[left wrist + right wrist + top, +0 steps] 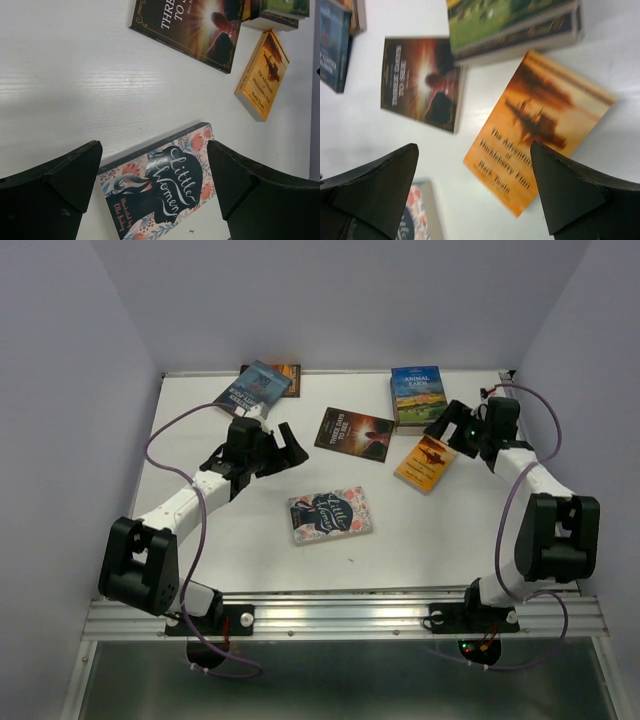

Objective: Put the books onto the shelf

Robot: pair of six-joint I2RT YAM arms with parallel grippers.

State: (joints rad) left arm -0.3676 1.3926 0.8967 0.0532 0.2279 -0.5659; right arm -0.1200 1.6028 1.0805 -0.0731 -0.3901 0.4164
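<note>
Several books lie flat on the white table [250, 540]. The flowered navy book [331, 514] is near the middle, and the sunset brown one [353, 433] lies behind it. An orange book [426, 462] lies to the right, in front of a short stack topped by a landscape cover [417, 395]. At the back left a blue book [258, 388] overlaps another [288, 373]. My left gripper [290, 445] hovers open behind the flowered book [160, 185]. My right gripper [450, 430] hangs open over the orange book [540, 130], holding nothing. The shelf is out of view.
White walls close off the table at the back and both sides. A metal rail [340, 615] with both arm bases runs along the near edge. A purple cable [165, 435] loops beside the left arm and another [545, 410] beside the right.
</note>
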